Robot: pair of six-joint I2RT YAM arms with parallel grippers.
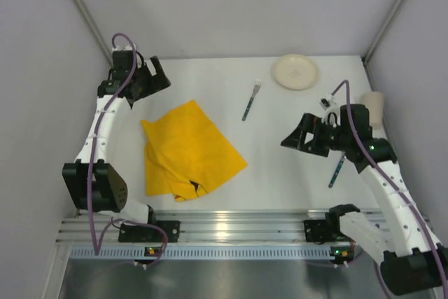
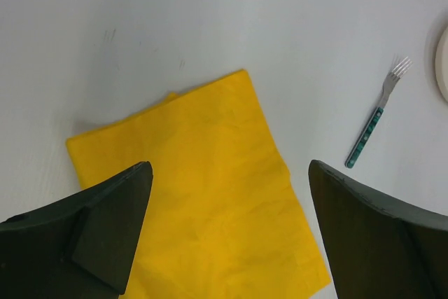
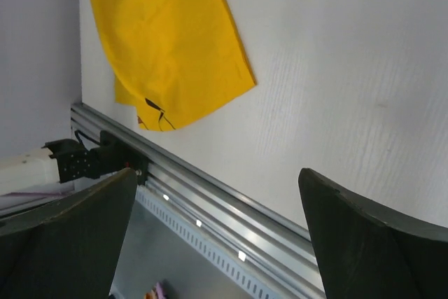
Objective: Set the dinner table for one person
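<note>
Table [image 1: 280, 173] lying flat beneath both arms, rail [image 1: 231, 225] running along near edge. Left gripper [image 2: 229, 169] hovering near cloth [image 1: 189, 148], jaws spread wide, grasping nothing. Right gripper [image 3: 217, 176] hanging released, empty, over bare table. Fork [image 1: 251, 100] lying between cloth and plate [image 1: 295, 71], touching neither.

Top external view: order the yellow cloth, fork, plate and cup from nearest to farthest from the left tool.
From the left tool:
1. yellow cloth, toward the near edge, left of centre.
2. fork, mid-table.
3. plate, far right.
4. cup, at the right edge.
</note>
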